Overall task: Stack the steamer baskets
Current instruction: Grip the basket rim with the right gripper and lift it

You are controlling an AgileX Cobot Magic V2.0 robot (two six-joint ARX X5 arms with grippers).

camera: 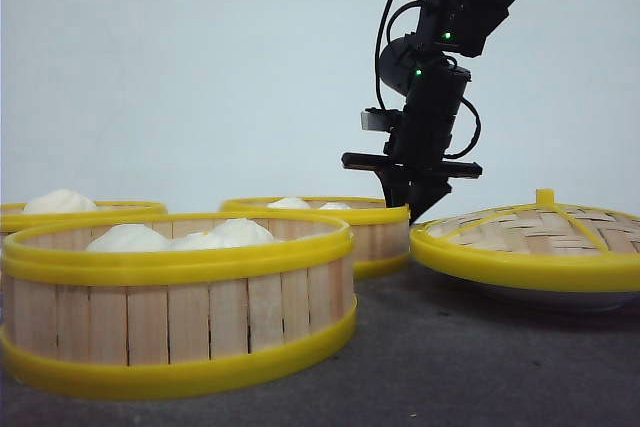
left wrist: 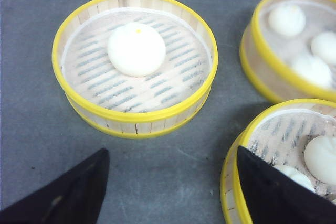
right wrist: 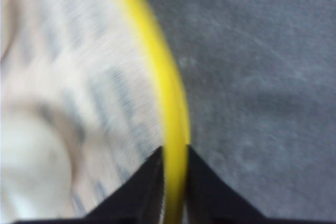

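Three steamer baskets with yellow rims hold white buns: one near (camera: pixel 180 317), one far left (camera: pixel 70 212), one at the back middle (camera: pixel 330 222). My right gripper (camera: pixel 413 209) comes down onto the right rim of the back basket. In the blurred right wrist view, the right gripper (right wrist: pixel 175 153) is shut on that basket's yellow rim (right wrist: pixel 170 103), one finger inside and one outside. My left gripper (left wrist: pixel 170 150) is open above bare table. It hangs between a one-bun basket (left wrist: pixel 135 61) and another basket (left wrist: pixel 294 140), whose rim one finger (left wrist: pixel 273 192) overlaps. A third basket (left wrist: pixel 294 45) lies beyond.
A domed woven lid (camera: pixel 530 237) with a yellow rim and knob rests on a white plate (camera: pixel 560 297) at the right, close to the right arm. The table (camera: pixel 450 367) is dark grey. The baskets stand near one another with narrow gaps.
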